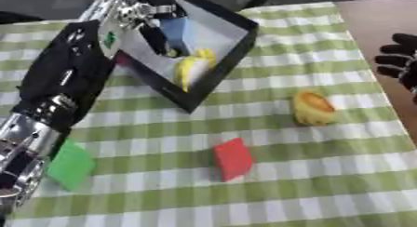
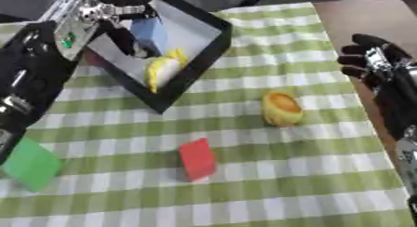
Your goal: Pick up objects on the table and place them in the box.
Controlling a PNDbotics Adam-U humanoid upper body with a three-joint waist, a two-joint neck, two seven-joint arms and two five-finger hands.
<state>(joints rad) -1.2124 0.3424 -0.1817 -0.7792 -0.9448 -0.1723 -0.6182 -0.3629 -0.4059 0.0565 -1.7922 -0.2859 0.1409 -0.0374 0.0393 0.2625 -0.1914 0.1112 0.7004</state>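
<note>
The left hand (image 1: 159, 23) reaches into the black box (image 1: 232, 51) at the table's far left corner, its fingers curled round a blue block (image 1: 178, 31). A yellow thing (image 1: 194, 65) lies inside the box too. On the green checked table (image 1: 326, 142) sit a red block (image 1: 233, 158) near the middle, a green block (image 1: 70, 164) by the left edge, and a yellow-orange thing (image 1: 312, 108) toward the right. The right hand (image 2: 374, 63) rests open at the right edge.

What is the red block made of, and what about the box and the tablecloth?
The red block looks like matte foam or painted wood: flat faces, no shine, so I cannot say which. The box seems to be stiff card or plastic, with thin black walls and a pale floor. The tablecloth looks like woven fabric, printed in green and white checks.
</note>
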